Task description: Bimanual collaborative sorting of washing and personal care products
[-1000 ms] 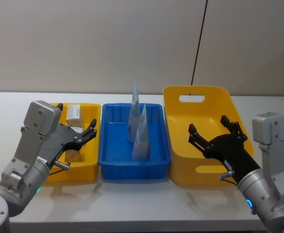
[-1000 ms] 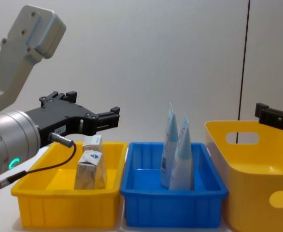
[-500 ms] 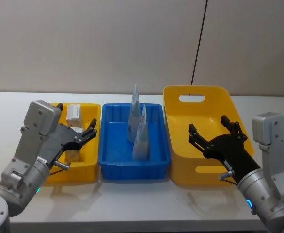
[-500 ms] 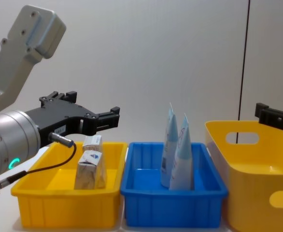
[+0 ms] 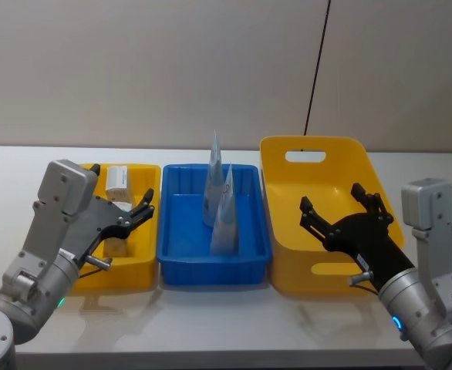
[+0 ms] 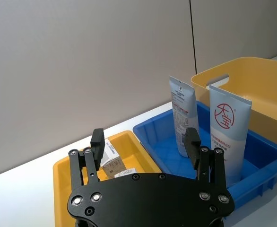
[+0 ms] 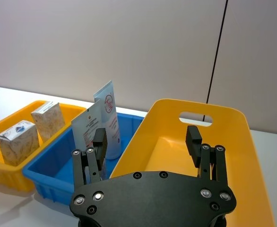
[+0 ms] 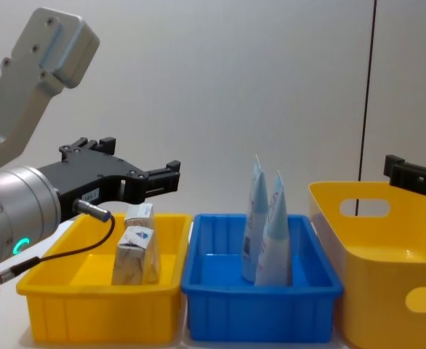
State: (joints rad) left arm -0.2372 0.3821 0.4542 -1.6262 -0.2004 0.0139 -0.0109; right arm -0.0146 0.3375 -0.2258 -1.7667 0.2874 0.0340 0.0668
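Note:
Two off-white leaf-print cartons (image 8: 135, 256) (image 8: 138, 214) stand in the yellow tray (image 8: 100, 311) on the left. In the head view the rear carton (image 5: 119, 178) is clear, while my left arm partly hides the front one. Two pale-blue tubes (image 5: 214, 183) (image 5: 224, 220) stand upright in the blue tray (image 5: 181, 259). Above the yellow tray hovers my left gripper (image 5: 143, 203), open and holding nothing; it also appears in its wrist view (image 6: 144, 141). My right gripper (image 5: 332, 202) is open over the large yellow basket (image 5: 283, 231), with nothing between its fingers (image 7: 194, 137).
The yellow tray, the blue tray and the basket sit side by side, close together, on a white table (image 5: 210, 324). A dark cable (image 5: 317, 65) runs down the wall behind the basket. Bare table lies in front of the containers.

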